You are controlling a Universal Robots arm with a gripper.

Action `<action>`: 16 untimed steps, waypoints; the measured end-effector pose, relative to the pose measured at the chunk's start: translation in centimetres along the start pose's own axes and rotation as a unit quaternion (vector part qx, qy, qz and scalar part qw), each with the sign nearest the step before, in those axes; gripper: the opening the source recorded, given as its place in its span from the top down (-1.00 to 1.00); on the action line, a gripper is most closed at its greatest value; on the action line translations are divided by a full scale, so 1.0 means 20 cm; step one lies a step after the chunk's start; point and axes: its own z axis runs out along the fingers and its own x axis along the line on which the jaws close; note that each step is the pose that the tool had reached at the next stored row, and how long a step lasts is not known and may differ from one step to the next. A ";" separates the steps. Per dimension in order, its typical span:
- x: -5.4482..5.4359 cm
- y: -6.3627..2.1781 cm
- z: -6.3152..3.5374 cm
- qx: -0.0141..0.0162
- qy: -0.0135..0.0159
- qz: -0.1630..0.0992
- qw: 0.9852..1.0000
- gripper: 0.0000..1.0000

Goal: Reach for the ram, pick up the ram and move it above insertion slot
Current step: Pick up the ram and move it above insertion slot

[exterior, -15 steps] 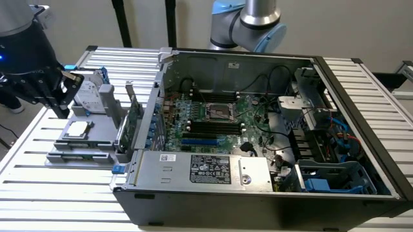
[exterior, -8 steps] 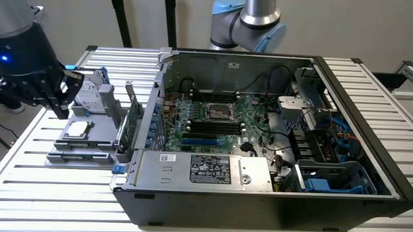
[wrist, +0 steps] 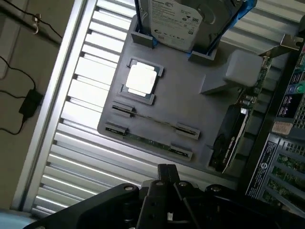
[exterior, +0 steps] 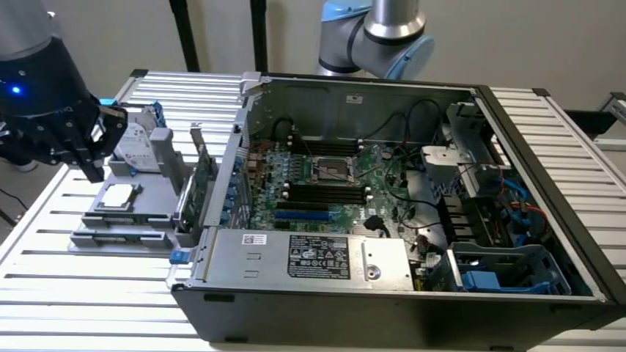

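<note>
Closed, empty black end effector hovers near grey plastic tray, whose clips stand the thin green ram edge-up, likely for grasping.

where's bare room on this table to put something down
Bare slats of the table lie nearer the camera than the grey parts tray, at the exterior view's left of the computer case; more run along the case's other side. The tray and the case's inside are crowded.
</note>
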 end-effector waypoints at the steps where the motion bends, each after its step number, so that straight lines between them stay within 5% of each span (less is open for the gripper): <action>1: 0.00 0.000 0.002 0.000 0.000 -0.010 1.000 0.79; 9: 0.00 -0.001 0.011 0.001 0.003 -0.082 0.997 0.79; 16: 0.00 -0.001 0.015 0.001 0.006 -0.145 0.989 0.79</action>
